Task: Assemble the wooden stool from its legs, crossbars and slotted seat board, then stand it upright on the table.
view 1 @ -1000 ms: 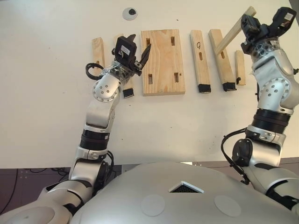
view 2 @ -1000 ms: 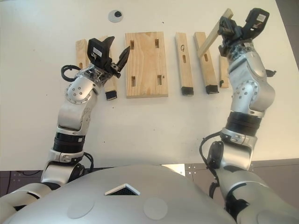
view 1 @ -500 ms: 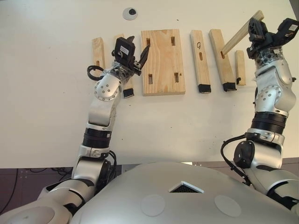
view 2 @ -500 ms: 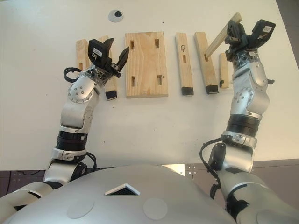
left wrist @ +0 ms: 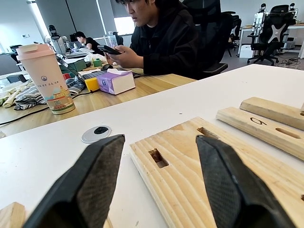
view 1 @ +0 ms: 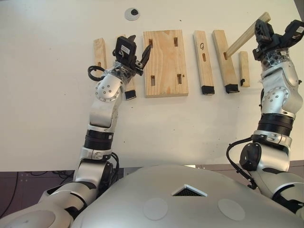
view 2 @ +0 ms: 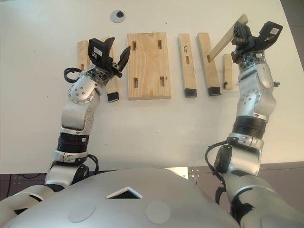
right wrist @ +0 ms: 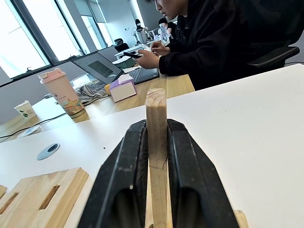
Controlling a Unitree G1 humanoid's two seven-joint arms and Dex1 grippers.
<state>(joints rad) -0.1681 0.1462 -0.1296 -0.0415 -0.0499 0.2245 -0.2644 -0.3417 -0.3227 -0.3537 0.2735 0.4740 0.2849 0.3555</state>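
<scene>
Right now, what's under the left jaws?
A wooden leg lying flat on the table; its black-capped near end shows. The open jaws and wrist cover its middle, so any slot there is hidden.

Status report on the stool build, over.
Right gripper shut on a crossbar, tilted over the legs. Left gripper open, above seat board's left edge. Seat board and legs flat on table, nothing joined.
</scene>
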